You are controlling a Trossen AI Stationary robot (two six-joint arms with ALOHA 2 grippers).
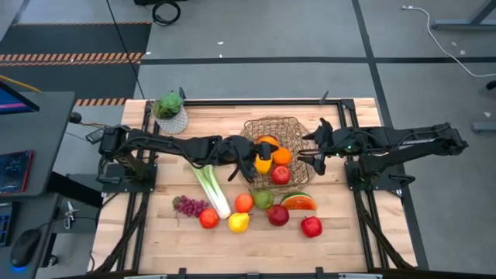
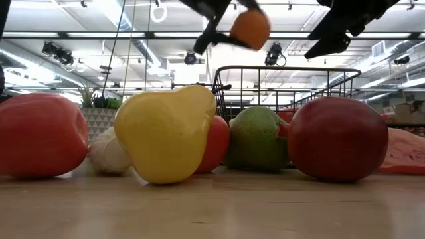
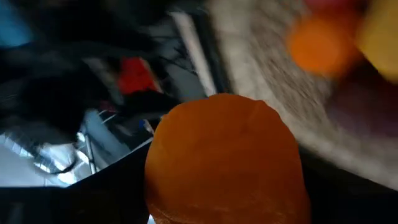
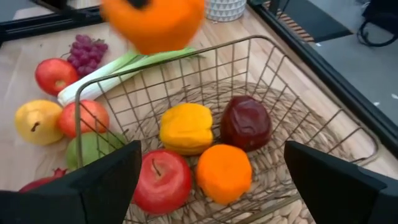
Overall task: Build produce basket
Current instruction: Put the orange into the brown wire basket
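Note:
The wire basket (image 1: 288, 125) stands at the table's middle, far side. In it lie a yellow pepper (image 4: 185, 127), an orange (image 4: 223, 172), a red apple (image 4: 163, 180) and a dark red fruit (image 4: 246, 122). My left gripper (image 1: 262, 149) reaches in from the table's left and is shut on a second orange (image 2: 250, 28), held above the basket's left side. My right gripper (image 1: 305, 154) hangs open over the basket's right rim with nothing between its fingers. More produce lies on the table near the basket's front. My left gripper pinches the orange between its two fingers, one dark finger (image 2: 211, 34) showing on the orange's side (image 2: 238, 32). The fingers come from the table's left, slanting a little downward. The orange hangs clear above the basket, well over its rim.
In front of the basket lie a leek (image 1: 211, 190), grapes (image 1: 188, 206), a yellow pear (image 1: 239, 222), a green pear (image 1: 263, 199), a watermelon slice (image 1: 298, 203) and several red apples (image 1: 311, 226). A white-potted plant (image 1: 170, 113) stands at the far left.

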